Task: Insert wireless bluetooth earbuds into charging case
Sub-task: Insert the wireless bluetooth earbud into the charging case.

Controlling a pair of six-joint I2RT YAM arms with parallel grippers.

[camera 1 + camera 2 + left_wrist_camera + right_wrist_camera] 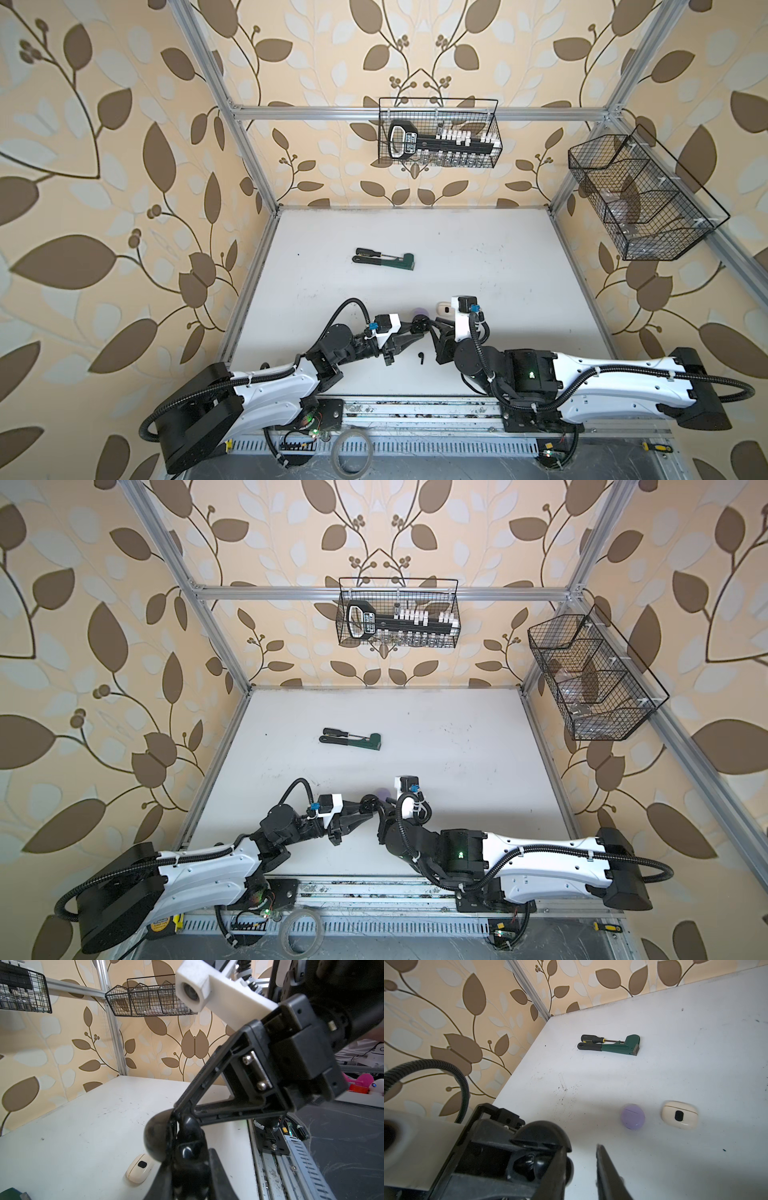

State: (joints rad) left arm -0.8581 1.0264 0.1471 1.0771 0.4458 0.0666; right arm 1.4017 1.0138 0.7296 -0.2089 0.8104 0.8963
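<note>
Item 1, black case (pixel 420 322): round, pinched between the fingers of the left gripper (pixel 414 330)

Item 2, right gripper (pixel 580 1147): at the black case, fingers a narrow gap apart; a small black lump sits against one finger, bud or not cannot be told

Item 3, black earbud (pixel 420 358): loose on the table (pixel 478 257), between the two arms

Item 4, lilac case (pixel 632 1116) and white case (pixel 680 1114): shut, side by side just beyond the grippers

Item 5, screwdriver (pixel 591 1039) and green tool (pixel 618 1048): touching, farther back
</note>
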